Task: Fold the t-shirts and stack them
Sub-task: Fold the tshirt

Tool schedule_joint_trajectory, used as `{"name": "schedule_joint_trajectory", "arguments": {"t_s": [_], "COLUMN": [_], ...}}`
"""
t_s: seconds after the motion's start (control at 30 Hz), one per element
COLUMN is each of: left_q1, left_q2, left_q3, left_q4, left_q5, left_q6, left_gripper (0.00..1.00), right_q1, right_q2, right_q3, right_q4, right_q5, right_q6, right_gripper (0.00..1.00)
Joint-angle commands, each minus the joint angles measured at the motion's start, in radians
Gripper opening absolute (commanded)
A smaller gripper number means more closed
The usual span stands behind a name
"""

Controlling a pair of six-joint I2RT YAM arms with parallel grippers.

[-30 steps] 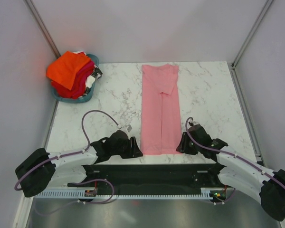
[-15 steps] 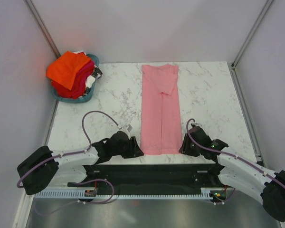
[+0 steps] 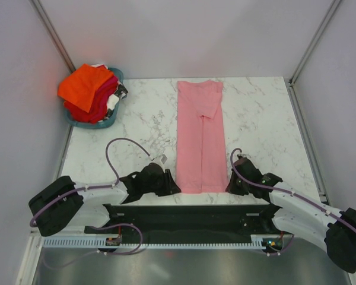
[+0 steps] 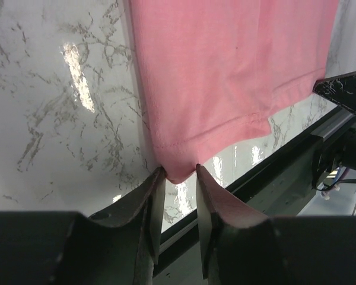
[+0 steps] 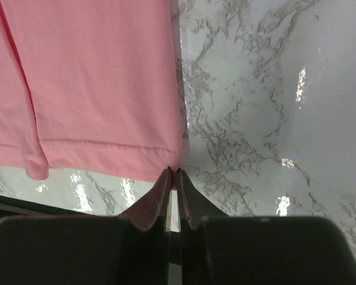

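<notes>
Since 1 second ago the left arm's elbow has swung right along the table's near edge and its gripper has edged closer to the shirt's near-left corner, while the right gripper has shifted only slightly. At that corner the left gripper [image 4: 178, 173] has its 2 fingers a little apart, with the tip of the hem between them and not yet squeezed. Beside the near-right corner, the right gripper [image 5: 173, 171] has its fingers pressed almost together at the hem edge; whether cloth is caught between them cannot be told. Folded into 1 long narrow strip, the light pink t-shirt [image 3: 200, 136] lies flat mid-table on the marble table [image 3: 261, 119]. Orange, red and magenta t-shirts [image 3: 86, 86] are heaped in the teal basket [image 3: 104, 124] at the far-left corner.
</notes>
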Motion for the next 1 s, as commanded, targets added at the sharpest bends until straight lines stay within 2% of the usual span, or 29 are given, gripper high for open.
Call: {"name": "schedule_joint_trajectory", "arguments": {"t_s": [0.0, 0.2, 0.23, 0.3, 0.47, 0.67, 0.77, 0.97], "left_q1": [-0.006, -0.006, -0.004, -0.006, -0.006, 0.005, 0.016, 0.12], "left_q2": [0.024, 0.045, 0.042, 0.036, -0.019, -0.091, -0.111, -0.024], "left_q3": [0.003, 0.024, 0.024, 0.026, 0.061, 0.171, 0.248, 0.427], "left_q4": [-0.009, -0.041, -0.044, -0.052, -0.088, -0.222, -0.274, -0.328], "left_q5": [-0.063, -0.071, -0.071, -0.097, -0.079, -0.112, -0.158, -0.145], "left_q6": [-0.013, -0.004, -0.001, -0.002, 0.01, 0.056, 0.1, 0.191], "left_gripper": [0.35, 0.2, 0.12, 0.03, 0.02, 0.02, 0.02, 0.02], "right_q1": [0.006, 0.006, 0.006, 0.008, 0.006, 0.005, 0.005, -0.032], "right_q2": [-0.005, -0.011, -0.015, -0.019, -0.045, -0.024, 0.039, 0.246], "right_q3": [0.016, 0.023, 0.023, 0.023, 0.063, 0.216, 0.311, 0.517], "right_q4": [-0.001, -0.002, -0.004, -0.004, -0.007, -0.039, -0.035, -0.024], "right_q5": [-0.003, -0.012, -0.014, -0.014, -0.012, 0.096, 0.176, 0.313], "right_q6": [-0.006, -0.015, -0.015, -0.017, -0.023, -0.078, -0.118, -0.198], "right_gripper": [0.11, 0.01, 0.0, 0.0, 0.0, 0.0, 0.0, 0.0]}}
